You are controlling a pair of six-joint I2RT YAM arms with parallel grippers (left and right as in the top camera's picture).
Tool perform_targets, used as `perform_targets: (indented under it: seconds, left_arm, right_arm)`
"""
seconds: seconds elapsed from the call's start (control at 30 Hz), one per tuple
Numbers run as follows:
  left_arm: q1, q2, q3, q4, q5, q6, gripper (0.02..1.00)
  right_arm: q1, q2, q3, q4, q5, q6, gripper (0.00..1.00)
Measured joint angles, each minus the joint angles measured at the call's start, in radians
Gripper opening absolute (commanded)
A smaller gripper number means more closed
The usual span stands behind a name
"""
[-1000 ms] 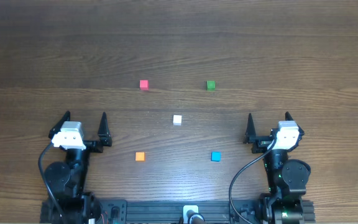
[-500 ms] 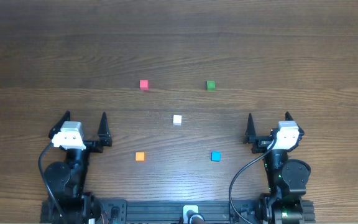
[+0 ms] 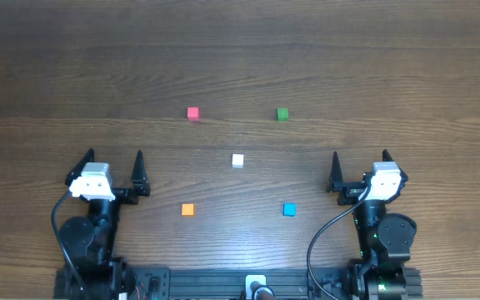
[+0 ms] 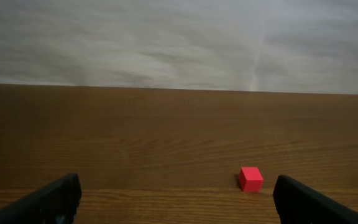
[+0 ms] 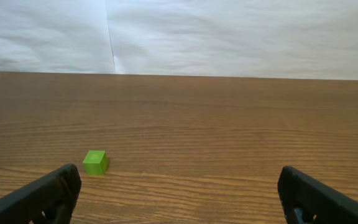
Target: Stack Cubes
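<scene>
**Observer:** Top view: how are the arms set, and why?

**Operator:** I have the left gripper [image 3: 113, 157] and the right gripper [image 3: 360, 157] raised at the near edge of the table [image 3: 240, 50], one at each side. Both have their fingers spread wide with nothing between them. I read it as a ready pose that leaves the middle free and gives each arm its own half.

**Observer:** And the cubes?

**Operator:** Five, all apart, each flat on the wood, none stacked yet.
- **Far row:** the pink cube [image 3: 192, 113] at left and the green cube [image 3: 282, 114] at right.
- **Middle:** the white cube [image 3: 237, 160].
- **Near row:** the orange cube [image 3: 187, 210] at left and the blue cube [image 3: 288, 209] at right, both between the two arms.

The spacing looks deliberate to me — room for open fingers to drop round any one cube without nudging a neighbour. I judge the white cube a sensible base, since it is central to both arms.

**Observer:** Any labels or writing?

**Operator:** None I can read — the cube faces look plain, and the backdrop [image 4: 179, 37] beyond the table is blank white.
</scene>
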Motion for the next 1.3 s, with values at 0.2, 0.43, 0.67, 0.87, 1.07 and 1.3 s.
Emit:
perform_targets:
  seconds: [0.2,0.43,0.67,0.87,1.07,1.3]
  left_arm:
    - [0.000,0.000,0.000,0.000,0.000,0.000,1.000]
    - [0.000,0.016,0.000,0.018,0.001,-0.005,0.998]
    - [-0.028,0.496,0.085,0.301,0.038,-0.086,0.998]
    - [-0.111,1.028,0.465,0.163,0.111,-0.131,0.998]
    - [-0.232,1.493,0.998,-0.290,0.114,-0.142,0.998]
    - [-0.353,1.843,1.386,-0.621,0.029,-0.153,0.978]
  right_arm:
    - [0.000,0.000,0.000,0.000,0.000,0.000,0.993]
    - [0.000,0.000,0.000,0.000,0.000,0.000,0.991]
    - [0.000,-0.002,-0.001,0.001,0.003,0.000,0.993]
    - [0.000,-0.003,-0.001,0.000,0.003,0.000,0.991]
    - [0.000,-0.003,-0.002,0.001,0.003,-0.001,0.993]
    - [0.000,-0.004,-0.002,0.001,0.003,0.000,0.993]
